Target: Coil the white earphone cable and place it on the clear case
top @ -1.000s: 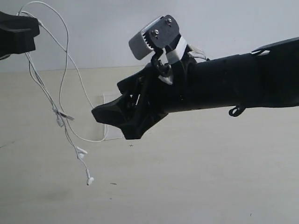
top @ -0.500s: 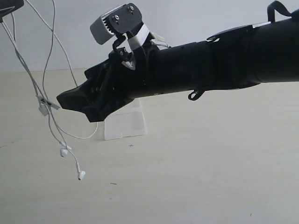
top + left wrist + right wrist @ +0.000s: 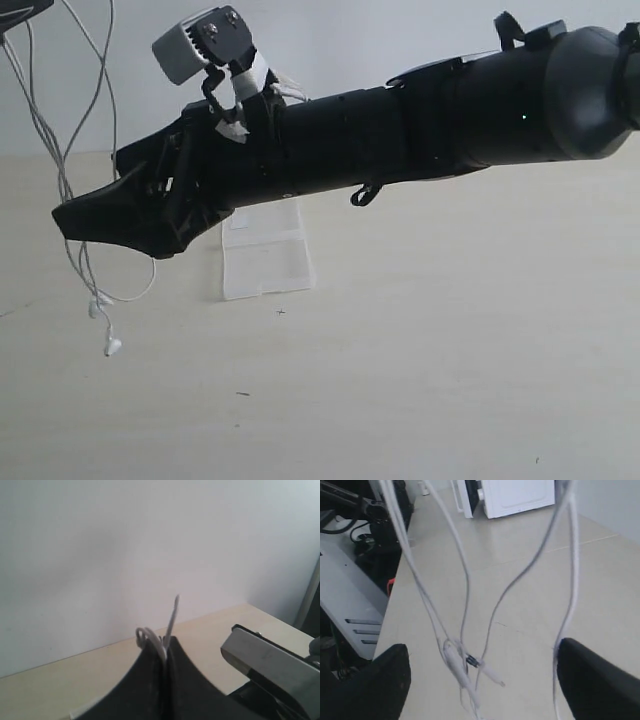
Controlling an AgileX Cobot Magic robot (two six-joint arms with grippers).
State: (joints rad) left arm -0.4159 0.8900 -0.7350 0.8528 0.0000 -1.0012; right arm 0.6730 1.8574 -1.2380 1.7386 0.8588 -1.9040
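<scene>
The white earphone cable (image 3: 62, 180) hangs in loops from the top left corner of the exterior view, its earbuds (image 3: 112, 346) dangling well above the table. My left gripper (image 3: 165, 642) is shut on the cable (image 3: 155, 641), with a short end poking up past the tips. My right gripper (image 3: 70, 222) reaches far across to the left, its tip among the hanging strands. In the right wrist view its jaws stand wide apart around the strands, with the inline remote and plug (image 3: 465, 665) between them. The clear case (image 3: 265, 262) lies flat on the table behind the right arm, partly hidden.
The right arm (image 3: 420, 120) spans most of the exterior view above the beige table (image 3: 420, 380). A grey camera block (image 3: 195, 40) sits on its wrist. In the right wrist view, dark equipment (image 3: 355, 535) and a white cabinet (image 3: 515, 495) stand beyond the table's edge.
The right arm has swept left, from in front of the case to the hanging cable. The cable has moved left and up with the left gripper, and more of the case shows.
</scene>
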